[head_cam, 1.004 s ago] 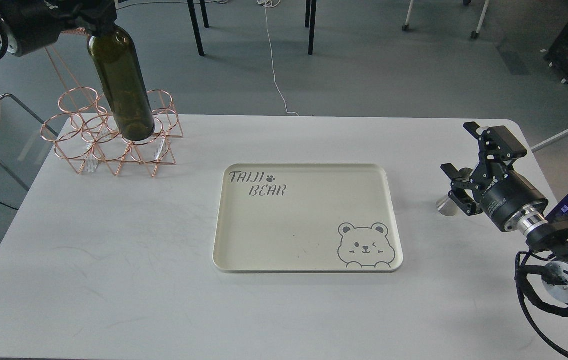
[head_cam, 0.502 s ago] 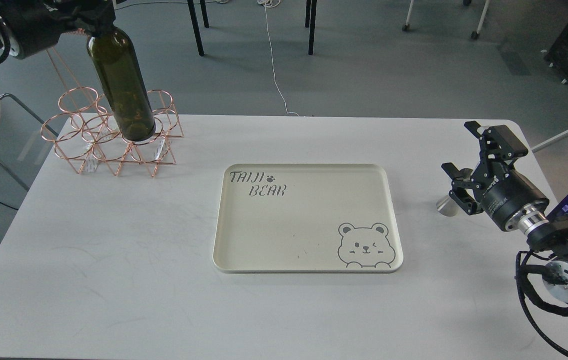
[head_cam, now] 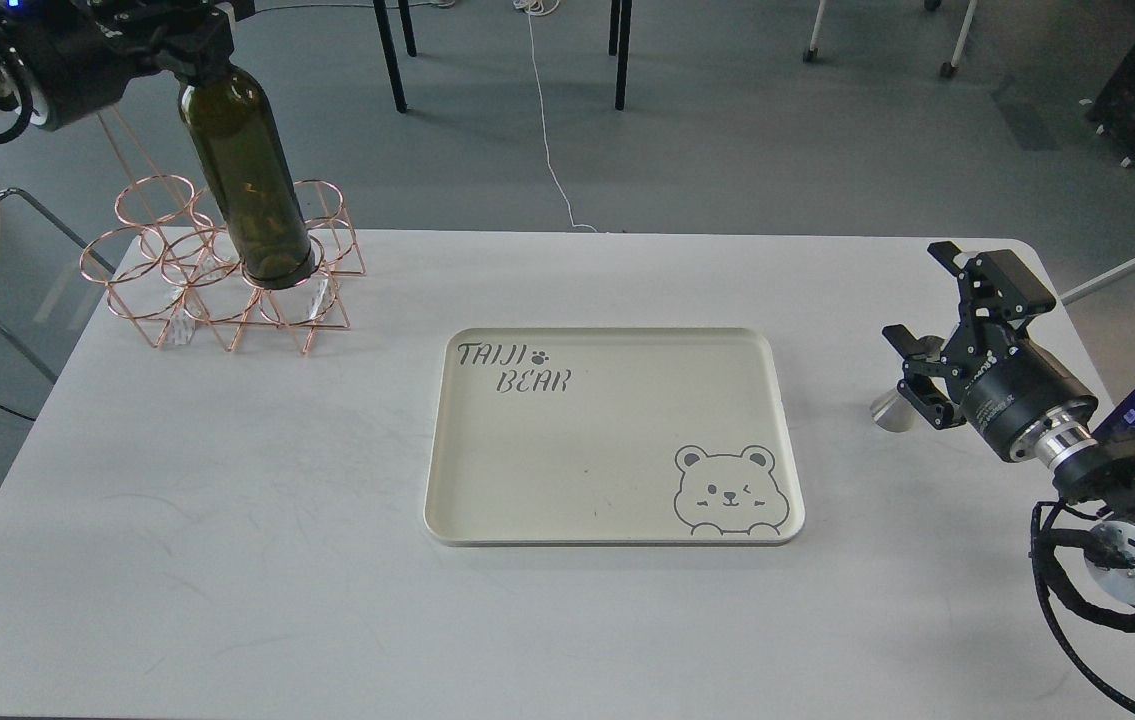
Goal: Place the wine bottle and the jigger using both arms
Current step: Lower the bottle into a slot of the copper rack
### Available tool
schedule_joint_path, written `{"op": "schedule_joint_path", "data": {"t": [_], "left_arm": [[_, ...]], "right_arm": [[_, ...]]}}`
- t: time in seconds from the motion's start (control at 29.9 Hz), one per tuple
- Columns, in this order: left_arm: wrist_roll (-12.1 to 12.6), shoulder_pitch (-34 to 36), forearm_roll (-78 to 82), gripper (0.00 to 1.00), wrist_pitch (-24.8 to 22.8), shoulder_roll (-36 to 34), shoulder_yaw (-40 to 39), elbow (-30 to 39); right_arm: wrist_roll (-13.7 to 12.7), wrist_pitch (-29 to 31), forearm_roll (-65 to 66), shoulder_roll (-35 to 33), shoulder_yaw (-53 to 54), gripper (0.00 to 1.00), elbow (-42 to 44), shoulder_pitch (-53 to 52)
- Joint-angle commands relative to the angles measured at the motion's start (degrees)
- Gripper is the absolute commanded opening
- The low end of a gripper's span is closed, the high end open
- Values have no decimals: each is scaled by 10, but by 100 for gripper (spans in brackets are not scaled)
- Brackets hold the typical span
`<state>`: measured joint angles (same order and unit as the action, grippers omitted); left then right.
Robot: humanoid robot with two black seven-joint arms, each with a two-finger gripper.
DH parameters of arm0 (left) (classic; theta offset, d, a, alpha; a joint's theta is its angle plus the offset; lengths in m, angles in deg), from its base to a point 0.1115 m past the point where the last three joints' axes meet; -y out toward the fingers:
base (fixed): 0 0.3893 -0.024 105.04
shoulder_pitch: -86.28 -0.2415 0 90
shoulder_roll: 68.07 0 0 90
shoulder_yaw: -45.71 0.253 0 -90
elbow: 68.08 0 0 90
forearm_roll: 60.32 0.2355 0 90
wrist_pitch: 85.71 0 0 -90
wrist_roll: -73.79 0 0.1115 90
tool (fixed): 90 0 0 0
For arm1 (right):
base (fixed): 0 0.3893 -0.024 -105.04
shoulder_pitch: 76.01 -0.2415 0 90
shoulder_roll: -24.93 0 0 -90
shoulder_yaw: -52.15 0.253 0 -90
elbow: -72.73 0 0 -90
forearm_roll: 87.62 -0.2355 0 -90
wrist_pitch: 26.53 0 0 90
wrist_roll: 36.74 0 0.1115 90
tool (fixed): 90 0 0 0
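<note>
The wine bottle (head_cam: 247,180) is dark olive-green and stands nearly upright at the far left, its base in or just over a ring of the copper wire rack (head_cam: 157,290). My left gripper (head_cam: 189,35) grips its neck at the frame's top, and the neck is hidden. The jigger (head_cam: 889,410) is small and shiny steel. It stands on the table at the right, mostly hidden behind my right gripper (head_cam: 917,295). That gripper is open with its fingers spread beside and over the jigger; I cannot tell whether they touch it.
A cream tray (head_cam: 447,500) with a bear drawing lies flat at the table's middle. The white table (head_cam: 227,520) ends just behind the rack. Chair legs and a white cable are on the floor beyond.
The bottle has sunk slightly and shifted a little right with my left gripper. The right arm has barely moved.
</note>
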<state>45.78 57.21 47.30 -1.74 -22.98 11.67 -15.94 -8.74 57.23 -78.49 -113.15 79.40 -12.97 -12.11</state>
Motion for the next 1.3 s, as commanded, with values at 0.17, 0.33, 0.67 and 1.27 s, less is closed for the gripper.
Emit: {"op": "schedule_joint_path", "data": {"t": [0.17,0.33,0.67,1.27], "left_arm": [[0,-3,-6,8,9,8,12,-2],[0,-14,-15,11,9,9,12,-8],[0,-15,-18,15,10,22,20,-19],[0,-27,-19,31,10,26,29,-30]], "right_arm": [[0,0,-1,0,0,99,0,1],[0,0,0,0,1,99,0,3],[0,-1,0,2,1,99,4,3],[0,-1,0,2,-2,99,4,7]]}}
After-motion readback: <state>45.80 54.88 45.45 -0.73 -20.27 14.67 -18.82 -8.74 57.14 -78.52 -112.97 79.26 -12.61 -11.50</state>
